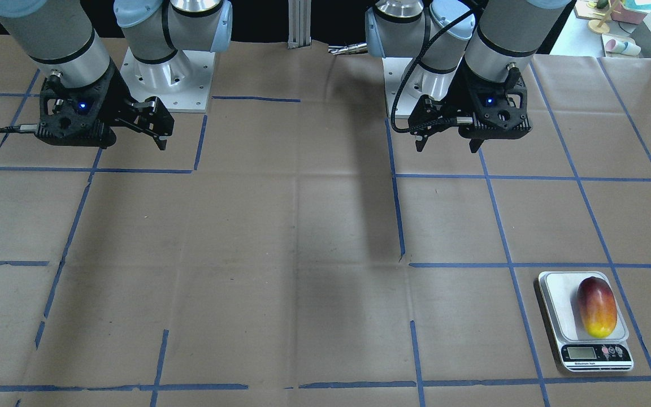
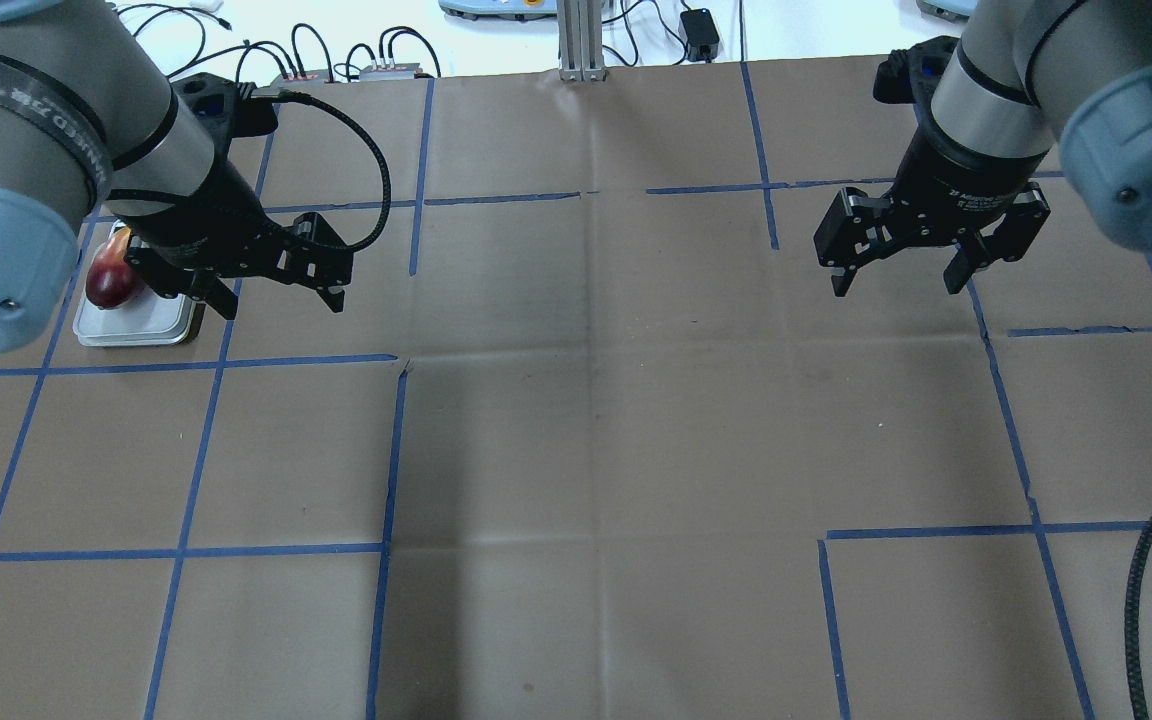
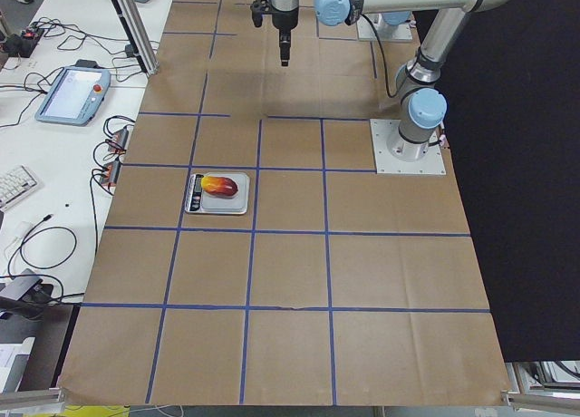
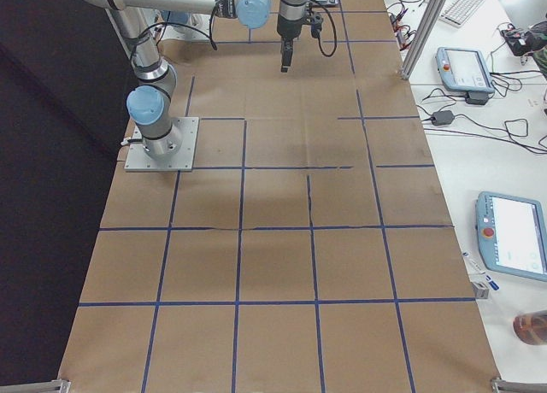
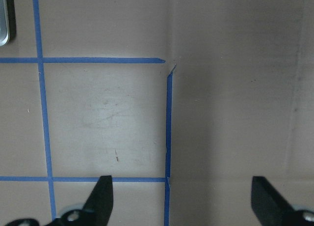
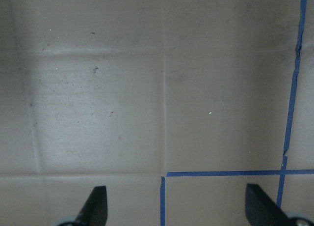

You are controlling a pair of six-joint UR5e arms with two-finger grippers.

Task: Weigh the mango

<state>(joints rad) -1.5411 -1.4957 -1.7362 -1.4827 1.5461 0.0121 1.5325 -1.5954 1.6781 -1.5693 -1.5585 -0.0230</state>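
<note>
The mango, dark red shading to a yellow end, lies on the platform of a small white scale at the table's far side on the robot's left. It also shows in the overhead view and the exterior left view. My left gripper hangs open and empty above the table, nearer the robot than the scale and apart from it. Its fingers frame bare paper. My right gripper is open and empty over the other side, and its fingers also frame bare paper.
Brown paper with a blue tape grid covers the table. The arms' base plates stand at the robot's side. Teach pendants and cables lie beyond the table's far edge. A black cable hangs at the right.
</note>
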